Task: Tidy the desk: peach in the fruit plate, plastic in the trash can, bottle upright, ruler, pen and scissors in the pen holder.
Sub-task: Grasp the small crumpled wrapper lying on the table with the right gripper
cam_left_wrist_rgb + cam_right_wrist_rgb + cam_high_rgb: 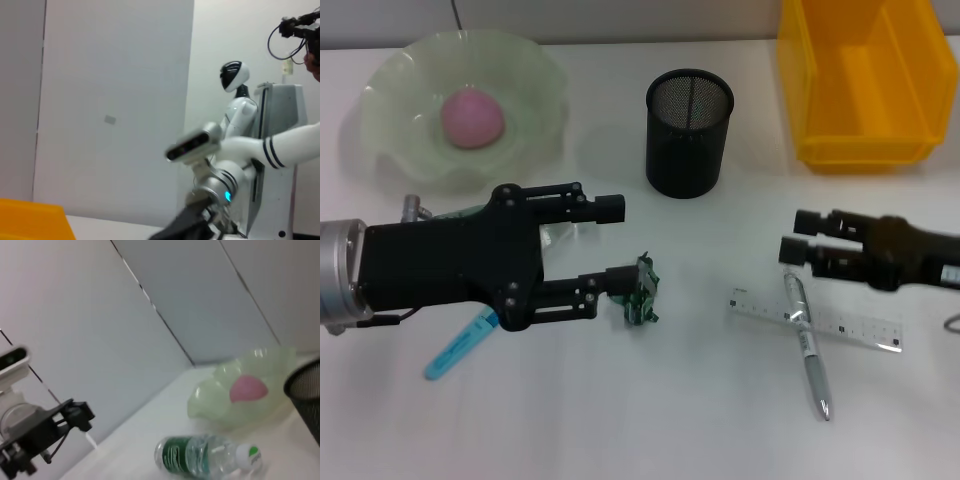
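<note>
Head view: the left claw (617, 243) hangs partly open over the surface (620, 420), holding nothing; a crumpled plastic scrap (643, 291) touches its lower fingertip. The scrap looks light and soft; pinch it across the bunched middle. The right claw (800, 238) hovers above the pen (809, 345) and ruler (815, 321), wide open, empty. Both look stiff and slim; grip mid-length.
</note>
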Action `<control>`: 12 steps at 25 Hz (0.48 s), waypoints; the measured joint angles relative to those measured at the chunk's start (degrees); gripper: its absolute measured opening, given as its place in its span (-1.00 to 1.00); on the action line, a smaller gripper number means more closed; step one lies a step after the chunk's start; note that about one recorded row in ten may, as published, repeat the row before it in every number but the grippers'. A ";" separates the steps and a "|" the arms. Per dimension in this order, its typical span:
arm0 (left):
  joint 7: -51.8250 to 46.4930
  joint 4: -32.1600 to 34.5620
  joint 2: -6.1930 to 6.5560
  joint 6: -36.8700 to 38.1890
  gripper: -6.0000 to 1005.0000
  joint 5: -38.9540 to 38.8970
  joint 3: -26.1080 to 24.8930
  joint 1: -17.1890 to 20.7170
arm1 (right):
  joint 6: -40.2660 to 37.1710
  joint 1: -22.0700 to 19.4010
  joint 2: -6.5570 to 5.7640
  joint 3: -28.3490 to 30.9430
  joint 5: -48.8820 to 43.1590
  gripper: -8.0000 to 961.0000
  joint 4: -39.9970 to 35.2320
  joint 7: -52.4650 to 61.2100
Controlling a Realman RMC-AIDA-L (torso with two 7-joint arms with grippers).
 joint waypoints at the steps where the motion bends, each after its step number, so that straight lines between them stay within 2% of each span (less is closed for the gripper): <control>1: 0.00 0.00 0.00 0.00 0.29 0.00 0.00 0.00 | 0.00 0.00 0.00 0.00 0.00 0.59 0.00 0.00; 4: 0.02 -0.99 0.05 0.08 0.29 0.23 0.23 0.03 | -0.23 4.39 -0.10 -1.69 -8.00 0.59 -7.34 13.87; 5: 0.03 -1.67 0.02 -0.06 0.29 0.29 0.52 0.03 | -0.45 7.65 -0.20 -3.55 -14.23 0.59 -12.10 22.05; 7: 0.03 -2.50 0.02 -0.09 0.29 0.31 0.57 -0.09 | -1.10 11.11 -0.26 -5.02 -19.32 0.59 -15.67 28.70; 9: 0.04 -2.72 0.02 -0.10 0.29 0.32 0.57 -0.11 | -1.67 12.62 -0.39 -5.45 -21.11 0.59 -16.69 31.38; 10: 0.05 -2.96 0.03 -0.17 0.29 0.33 0.57 -0.18 | -3.22 16.30 -1.09 -5.93 -24.27 0.59 -17.75 36.73; 11: 0.05 -2.96 0.03 -0.17 0.29 0.33 0.57 -0.18 | -3.22 16.30 -1.09 -5.93 -24.27 0.59 -17.75 36.73; 12: 0.05 -2.97 0.03 -0.18 0.29 0.33 0.56 -0.17 | -4.06 18.36 -1.62 -6.01 -25.82 0.59 -17.53 39.43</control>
